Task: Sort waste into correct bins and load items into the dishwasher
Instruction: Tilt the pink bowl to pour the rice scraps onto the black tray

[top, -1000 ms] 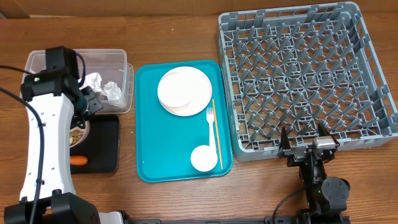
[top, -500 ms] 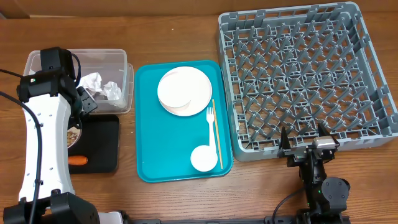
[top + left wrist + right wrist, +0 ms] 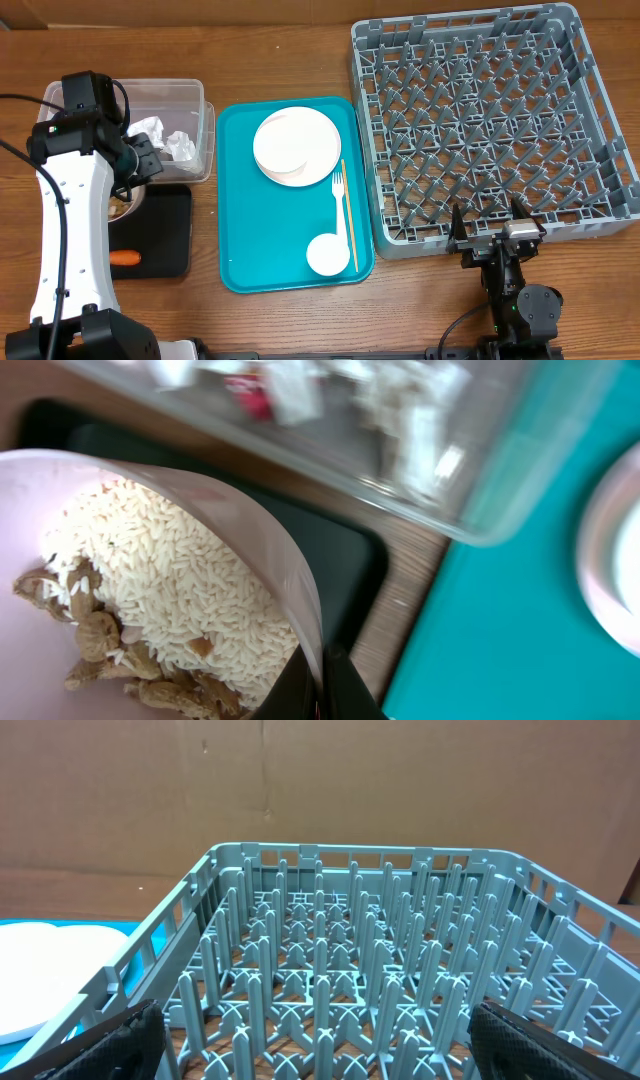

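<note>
My left gripper (image 3: 143, 168) (image 3: 320, 682) is shut on the rim of a pale pink bowl (image 3: 60, 500) of rice grains and brown food scraps (image 3: 150, 610). It holds the bowl tilted over the black tray (image 3: 170, 225) (image 3: 345, 550), and the arm mostly hides it in the overhead view. An orange carrot (image 3: 125, 258) lies on that tray. The clear tub (image 3: 195, 105) (image 3: 470, 480) holds crumpled napkins (image 3: 165, 140) and a red wrapper (image 3: 255, 395). The plate (image 3: 295, 147), fork (image 3: 338, 195) and cup (image 3: 327, 254) lie on the teal tray. My right gripper (image 3: 490, 240) (image 3: 320, 1050) is open at the grey dish rack's (image 3: 480, 120) (image 3: 350, 950) front edge.
The teal tray (image 3: 240, 200) (image 3: 520, 590) sits between the bins and the rack, with a thin wooden stick (image 3: 350, 225) beside the fork. The plate's edge shows in the right wrist view (image 3: 50, 980). A cardboard wall stands behind the rack.
My left gripper and the bowl shifted a little left, then back right, over the black tray. The right arm has not moved.
</note>
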Action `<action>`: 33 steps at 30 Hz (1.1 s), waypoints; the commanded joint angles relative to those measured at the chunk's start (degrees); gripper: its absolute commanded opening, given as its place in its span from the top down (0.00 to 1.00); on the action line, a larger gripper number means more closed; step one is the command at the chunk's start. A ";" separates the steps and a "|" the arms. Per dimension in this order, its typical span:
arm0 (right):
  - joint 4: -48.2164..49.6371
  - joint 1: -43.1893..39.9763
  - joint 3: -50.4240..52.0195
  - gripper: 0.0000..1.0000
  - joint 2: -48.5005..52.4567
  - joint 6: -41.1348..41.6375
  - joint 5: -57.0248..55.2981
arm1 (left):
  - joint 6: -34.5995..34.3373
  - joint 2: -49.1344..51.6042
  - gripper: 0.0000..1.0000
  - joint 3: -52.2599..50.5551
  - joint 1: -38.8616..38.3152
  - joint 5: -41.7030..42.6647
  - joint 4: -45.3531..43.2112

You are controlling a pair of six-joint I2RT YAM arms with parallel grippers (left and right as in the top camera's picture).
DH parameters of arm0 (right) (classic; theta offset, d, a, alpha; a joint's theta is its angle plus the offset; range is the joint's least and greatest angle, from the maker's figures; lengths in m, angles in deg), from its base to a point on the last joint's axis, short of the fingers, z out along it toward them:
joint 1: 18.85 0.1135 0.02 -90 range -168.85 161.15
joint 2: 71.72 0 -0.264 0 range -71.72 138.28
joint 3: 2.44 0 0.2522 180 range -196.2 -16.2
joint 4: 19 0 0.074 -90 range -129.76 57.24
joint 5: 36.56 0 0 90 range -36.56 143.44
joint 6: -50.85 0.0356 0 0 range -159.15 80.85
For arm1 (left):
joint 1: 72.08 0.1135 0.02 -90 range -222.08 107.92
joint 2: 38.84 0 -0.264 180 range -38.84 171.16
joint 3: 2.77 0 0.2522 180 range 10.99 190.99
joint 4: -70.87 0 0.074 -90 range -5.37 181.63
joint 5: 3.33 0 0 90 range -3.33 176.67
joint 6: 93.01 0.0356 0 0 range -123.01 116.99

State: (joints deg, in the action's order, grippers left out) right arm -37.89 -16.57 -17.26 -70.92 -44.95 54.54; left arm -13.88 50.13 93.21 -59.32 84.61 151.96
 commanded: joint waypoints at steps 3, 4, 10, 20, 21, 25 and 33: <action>0.33 -0.15 0.61 0.00 -0.50 -0.02 0.07 | 8.96 -1.36 0.96 0.33 1.22 11.67 -0.33; 0.33 -0.15 0.61 0.00 -0.50 -0.02 0.07 | 9.09 -1.36 0.96 0.33 1.75 12.11 -0.26; 0.33 -0.15 0.61 0.00 -0.50 -0.02 0.07 | 12.68 -1.36 0.95 -0.31 5.60 22.47 -0.50; 0.33 -0.15 0.61 0.00 -0.50 -0.02 0.07 | 21.00 -1.38 0.96 -8.98 17.35 38.38 -4.35; 0.33 -0.15 0.61 0.00 -0.50 -0.02 0.07 | 21.90 -1.38 0.96 -10.43 18.64 39.82 -5.09; 0.33 -0.15 0.61 0.00 -0.50 -0.02 0.07 | 26.38 -1.38 0.96 -15.91 24.02 47.04 -8.22; 0.33 -0.15 0.61 0.00 -0.50 -0.02 0.07 | 29.31 -1.38 0.96 -20.37 32.41 59.23 -10.71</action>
State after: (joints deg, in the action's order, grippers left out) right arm -37.91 -16.57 -17.26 -70.92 -44.95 54.56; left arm 12.32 50.09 73.64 -28.57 135.12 141.78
